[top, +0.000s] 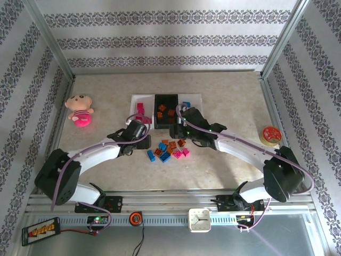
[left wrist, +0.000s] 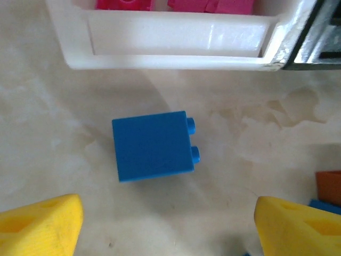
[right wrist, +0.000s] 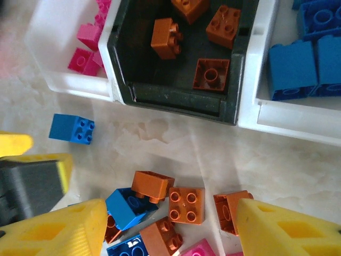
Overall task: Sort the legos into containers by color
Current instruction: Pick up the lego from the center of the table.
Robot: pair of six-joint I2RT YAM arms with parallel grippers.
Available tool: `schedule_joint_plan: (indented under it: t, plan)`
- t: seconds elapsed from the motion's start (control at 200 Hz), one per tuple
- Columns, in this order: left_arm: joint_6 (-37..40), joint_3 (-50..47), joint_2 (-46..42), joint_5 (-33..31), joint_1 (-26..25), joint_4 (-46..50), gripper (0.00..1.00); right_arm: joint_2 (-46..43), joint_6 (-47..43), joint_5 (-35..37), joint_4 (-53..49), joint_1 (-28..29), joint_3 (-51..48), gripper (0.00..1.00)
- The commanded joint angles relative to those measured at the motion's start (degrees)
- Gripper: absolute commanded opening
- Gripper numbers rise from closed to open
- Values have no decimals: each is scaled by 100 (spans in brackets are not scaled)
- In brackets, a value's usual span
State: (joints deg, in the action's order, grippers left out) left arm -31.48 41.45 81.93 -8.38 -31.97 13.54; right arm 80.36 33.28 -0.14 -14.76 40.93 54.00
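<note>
Many legos (top: 165, 156), marbled beige table (top: 229, 101) (wallpapered walls (top: 170, 40))

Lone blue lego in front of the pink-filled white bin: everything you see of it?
The small boxy blue plastic brick lies on its side, studs pointing sideways. It rests on the beige marbled tabletop, just short of the white bin of pink bricks, not touching it. The open left gripper hangs over it, no contact.

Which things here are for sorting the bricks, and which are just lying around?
For the job:
loose legos
lone blue brick
white bin with pink bricks
black bin
white bin with blue bricks

Just lying about:
pink plush doll
round red tin
white clock
</note>
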Motion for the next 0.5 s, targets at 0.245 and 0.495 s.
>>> schedule_joint_plan:
  t: [0.245,0.495]
  plan:
    - [363,245,1001,4,417,-1135,69,-719,195,144,55,-86,-317,66]
    - [405,137,1042,135,428,-1280,45,-1083,274,216,4,-232,-593,66]
